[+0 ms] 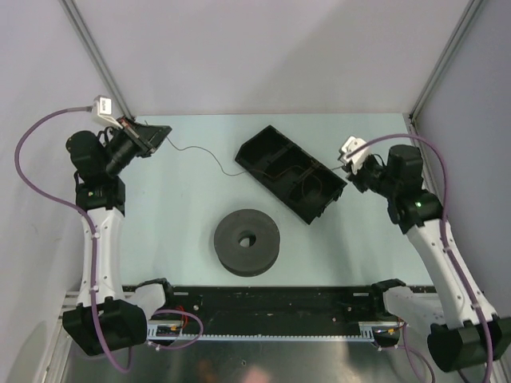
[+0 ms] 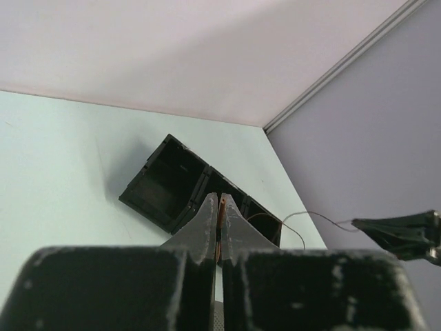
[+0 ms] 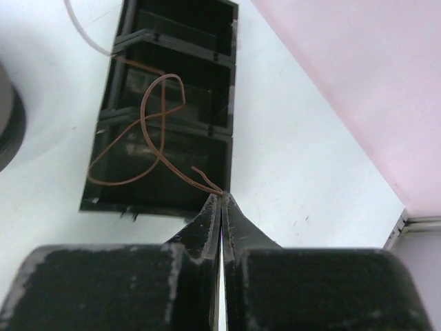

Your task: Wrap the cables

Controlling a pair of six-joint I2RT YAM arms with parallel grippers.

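The cable point(image 1: 200, 152) is a very thin wavy wire running from the back left of the table into a black compartment tray point(image 1: 275, 148). My left gripper point(image 1: 162, 136) is shut on one end of it. In the left wrist view the copper-coloured cable point(image 2: 222, 210) shows pinched between the left gripper's point(image 2: 220, 201) closed jaws. My right gripper point(image 1: 342, 168) is at the tray's right end. It point(image 3: 222, 196) is shut on the other end of the cable point(image 3: 162, 103), which loops over the tray's point(image 3: 231, 89) compartments.
A dark grey round spool point(image 1: 247, 241) lies flat in the middle of the table, also at the left edge of the right wrist view as the spool point(image 3: 7, 121). A black rail point(image 1: 279, 302) runs along the near edge. Walls close the back and both sides.
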